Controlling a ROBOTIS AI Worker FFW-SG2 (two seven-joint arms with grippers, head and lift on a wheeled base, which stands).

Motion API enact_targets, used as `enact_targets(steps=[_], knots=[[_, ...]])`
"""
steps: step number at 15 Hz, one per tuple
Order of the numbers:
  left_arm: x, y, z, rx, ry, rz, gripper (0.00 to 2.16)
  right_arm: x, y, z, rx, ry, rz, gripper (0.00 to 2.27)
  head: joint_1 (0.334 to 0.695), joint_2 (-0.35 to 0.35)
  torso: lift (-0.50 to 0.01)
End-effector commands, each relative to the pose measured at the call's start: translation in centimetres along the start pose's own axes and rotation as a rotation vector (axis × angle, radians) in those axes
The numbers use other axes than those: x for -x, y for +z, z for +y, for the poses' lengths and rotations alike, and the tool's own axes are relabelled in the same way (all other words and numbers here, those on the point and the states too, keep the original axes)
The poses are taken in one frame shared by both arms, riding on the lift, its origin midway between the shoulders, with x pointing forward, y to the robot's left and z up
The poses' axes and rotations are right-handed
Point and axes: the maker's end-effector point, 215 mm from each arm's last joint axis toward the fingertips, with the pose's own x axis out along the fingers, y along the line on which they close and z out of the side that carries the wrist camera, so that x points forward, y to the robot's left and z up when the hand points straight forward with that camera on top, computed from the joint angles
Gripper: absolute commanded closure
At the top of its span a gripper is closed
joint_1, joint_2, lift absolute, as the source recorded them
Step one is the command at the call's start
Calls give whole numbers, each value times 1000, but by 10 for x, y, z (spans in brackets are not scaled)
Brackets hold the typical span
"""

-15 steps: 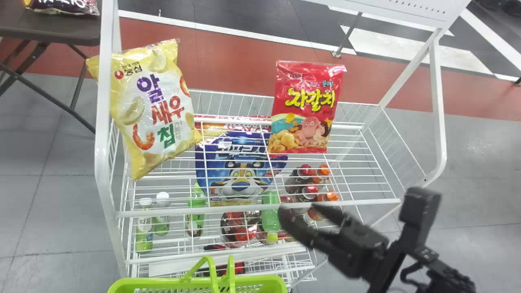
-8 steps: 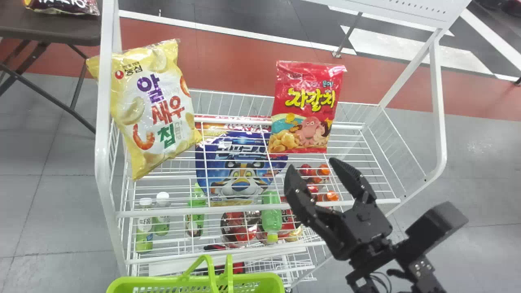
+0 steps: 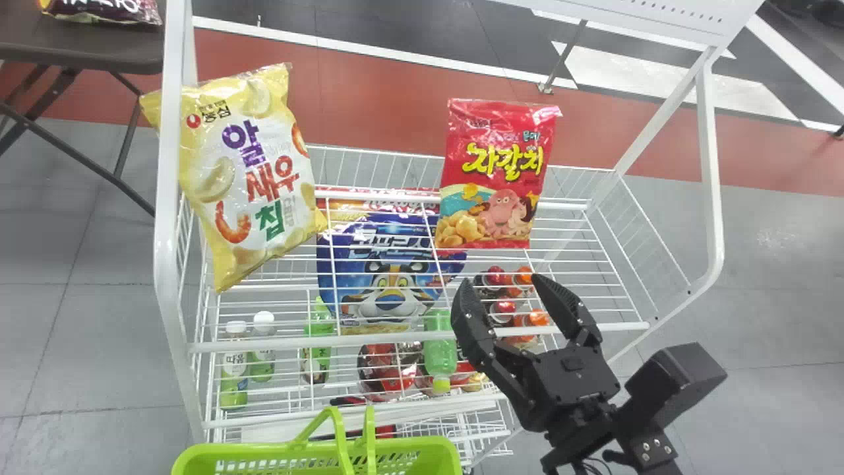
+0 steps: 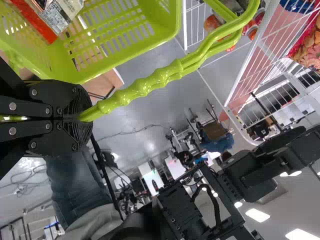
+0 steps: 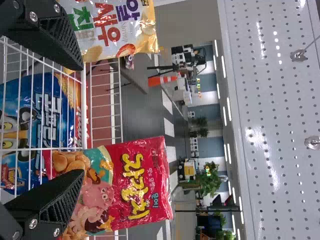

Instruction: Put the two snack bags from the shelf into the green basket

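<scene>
The yellow snack bag [image 3: 244, 178] sits left on the wire shelf [image 3: 264, 344], the red snack bag [image 3: 498, 175] right; both look light, slippery, crushable. The right gripper [image 3: 501, 279], jaws spread, should squeeze mid-body gently. The left gripper [image 4: 84, 117] has its jaws pinching the handles [image 4: 145, 86] of the green basket [image 3: 250, 450].

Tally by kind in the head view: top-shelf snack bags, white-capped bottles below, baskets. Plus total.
Snack bags: 2
White-capped bottles: 2
Green basket: 1
Total: 5
</scene>
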Motion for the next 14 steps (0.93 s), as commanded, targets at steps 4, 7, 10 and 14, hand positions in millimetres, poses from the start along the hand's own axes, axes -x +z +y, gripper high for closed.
enact_targets(steps=[4, 7, 10, 14], knots=[[0, -1, -2, 2, -7, 2, 1804, 2, -6, -3, -7, -23, 33, 76, 695, -350, -11], [-1, -1, -3, 0, -11, 3, 1804, 3, -10, -1, -14, -21, 58, 76, 695, -350, -11], [-1, -1, -4, -1, -12, 4, 1804, 5, -7, 0, -16, -18, 60, 76, 695, -350, -11], [0, -3, -5, 0, -12, 5, 1804, 5, -7, 1, -18, -18, 59, 80, 695, -350, -11]])
